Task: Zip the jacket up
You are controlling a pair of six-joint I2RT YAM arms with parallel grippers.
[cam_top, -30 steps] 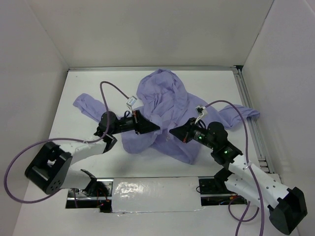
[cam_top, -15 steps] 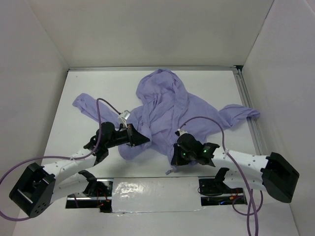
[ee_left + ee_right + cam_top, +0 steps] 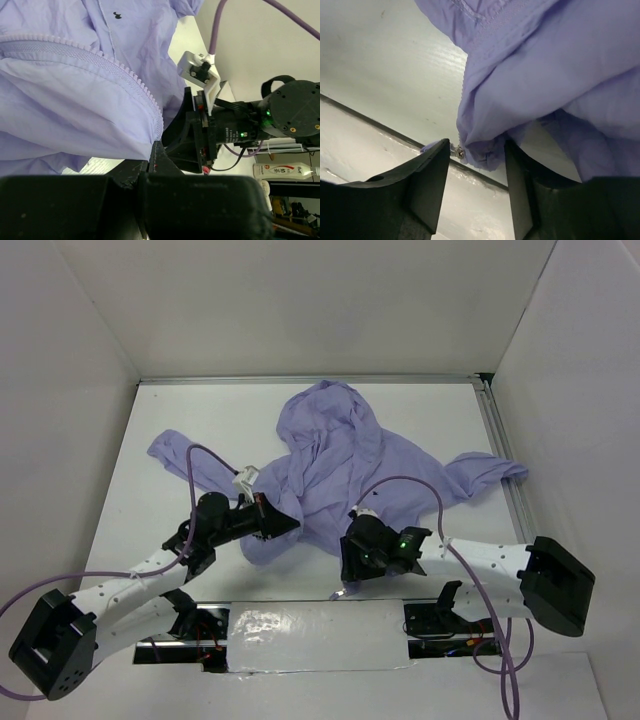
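Note:
The lavender jacket [image 3: 340,455] lies crumpled across the middle of the white table, sleeves out to both sides. My left gripper [image 3: 290,525] is shut on its lower front edge. In the left wrist view the fabric [image 3: 75,110] runs into the closed fingertips, and a row of zipper teeth [image 3: 125,70] curves down to my left gripper [image 3: 152,150]. My right gripper [image 3: 345,575] is low at the jacket's near hem and stands open. In the right wrist view a bunched corner of the jacket [image 3: 545,65] and a small metal zipper pull [image 3: 459,151] hang between the parted fingers of my right gripper [image 3: 477,170].
A shiny taped strip [image 3: 310,625] runs along the table's near edge just below the right gripper. A metal rail [image 3: 505,470] borders the right side, with a sleeve draped at it. White walls close in the left, back and right. The right arm's body [image 3: 230,130] sits close beside the left fingers.
Both arms have drawn back toward the near edge, pulling the hem with them. The right gripper swung down to the front hem and its jaws have opened from shut.

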